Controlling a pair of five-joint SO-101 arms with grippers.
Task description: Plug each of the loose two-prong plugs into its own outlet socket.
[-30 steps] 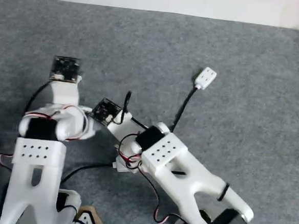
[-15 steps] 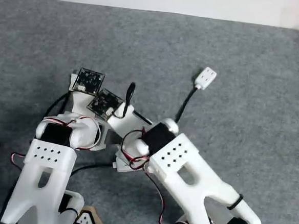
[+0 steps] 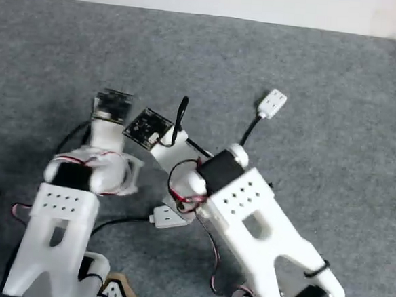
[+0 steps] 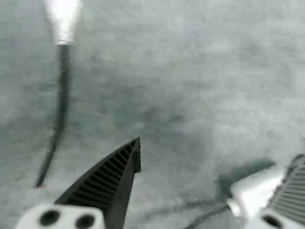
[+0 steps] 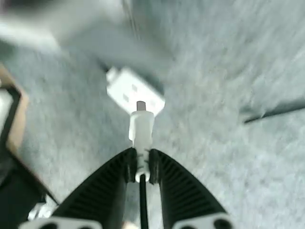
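Two-prong plug (image 5: 141, 126) sits clamped in the right jaws, pointing at a white outlet socket (image 5: 135, 90) (contact unclear); left jaws gape empty.

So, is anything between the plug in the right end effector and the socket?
Nothing visible. The right end effector grips the plug, its prong aimed straight at the socket, and no object lies between them.

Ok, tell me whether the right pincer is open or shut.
Shut: the right pincer clamps the white plug at its base, with no gap on either side.
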